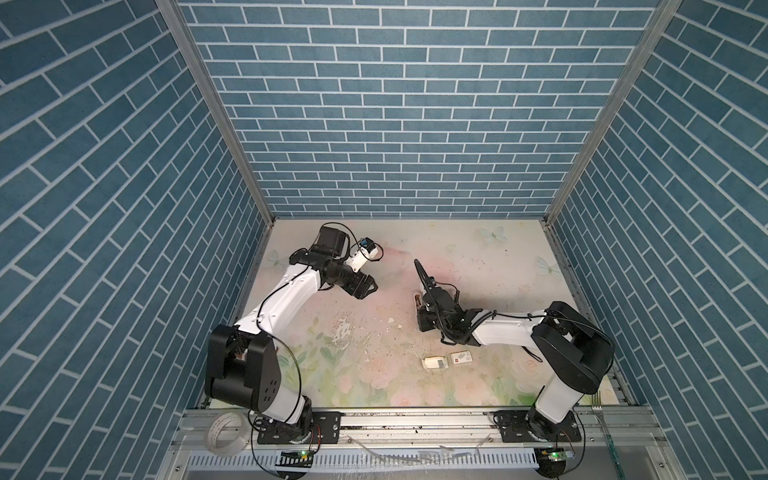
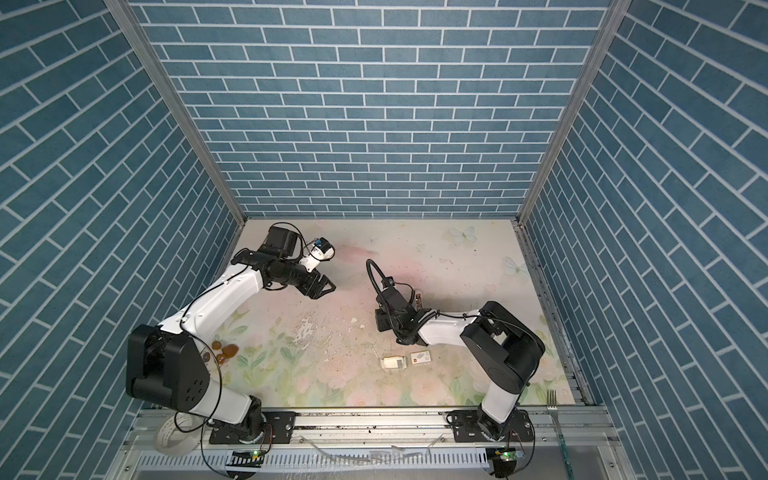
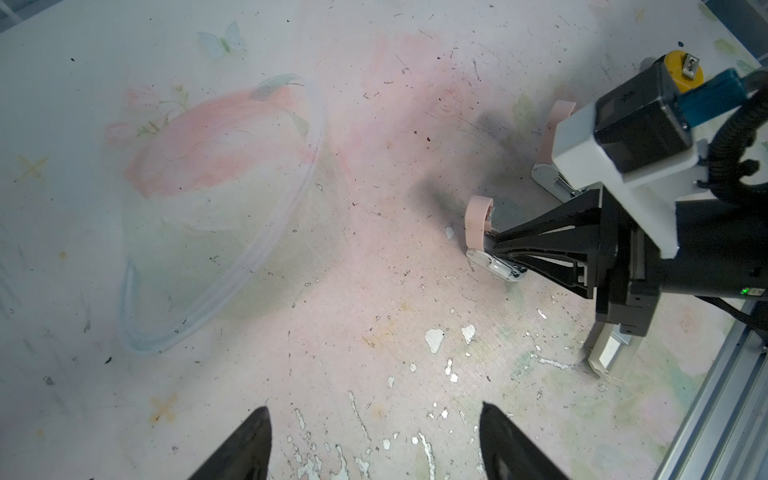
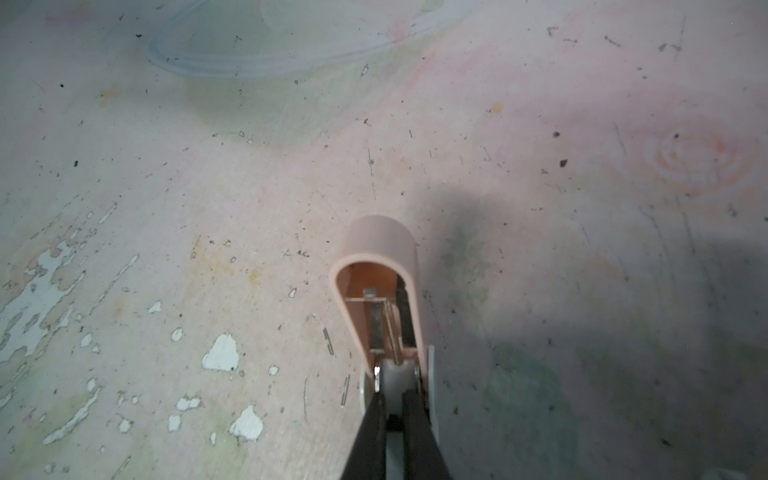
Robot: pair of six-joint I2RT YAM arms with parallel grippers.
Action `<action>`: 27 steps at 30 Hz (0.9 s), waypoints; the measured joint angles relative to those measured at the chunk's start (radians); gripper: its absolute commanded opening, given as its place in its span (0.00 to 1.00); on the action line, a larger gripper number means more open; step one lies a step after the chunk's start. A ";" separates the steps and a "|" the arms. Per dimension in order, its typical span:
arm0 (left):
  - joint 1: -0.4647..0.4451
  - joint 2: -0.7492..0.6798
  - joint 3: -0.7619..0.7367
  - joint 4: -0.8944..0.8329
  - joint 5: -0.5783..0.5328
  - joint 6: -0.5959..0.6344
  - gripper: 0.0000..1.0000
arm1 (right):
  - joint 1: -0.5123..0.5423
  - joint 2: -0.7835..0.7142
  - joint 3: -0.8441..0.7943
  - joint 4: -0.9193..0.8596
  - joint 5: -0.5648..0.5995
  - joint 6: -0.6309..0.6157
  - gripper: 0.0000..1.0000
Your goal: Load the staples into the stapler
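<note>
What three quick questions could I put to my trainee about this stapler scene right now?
1. True or false: the left tool holds the staples.
2. What is the right tool shut on? A) the stapler B) the staples C) nothing
3. Fill in: the stapler's pink lid is swung ___.
Key: 1 false, it is open and empty; 2 A; 3 open.

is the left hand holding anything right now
No, the left hand is open and empty, with only the worn table showing in the gap.
</note>
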 measured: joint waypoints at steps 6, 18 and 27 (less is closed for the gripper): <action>0.000 0.000 0.000 0.000 0.000 0.002 0.80 | 0.000 -0.010 -0.019 0.013 -0.003 0.001 0.13; 0.000 0.000 0.000 0.000 0.000 0.003 0.80 | 0.000 -0.048 -0.059 0.016 -0.003 0.018 0.17; 0.000 0.000 0.000 0.000 -0.001 0.007 0.80 | 0.000 -0.067 -0.001 -0.060 -0.003 0.010 0.27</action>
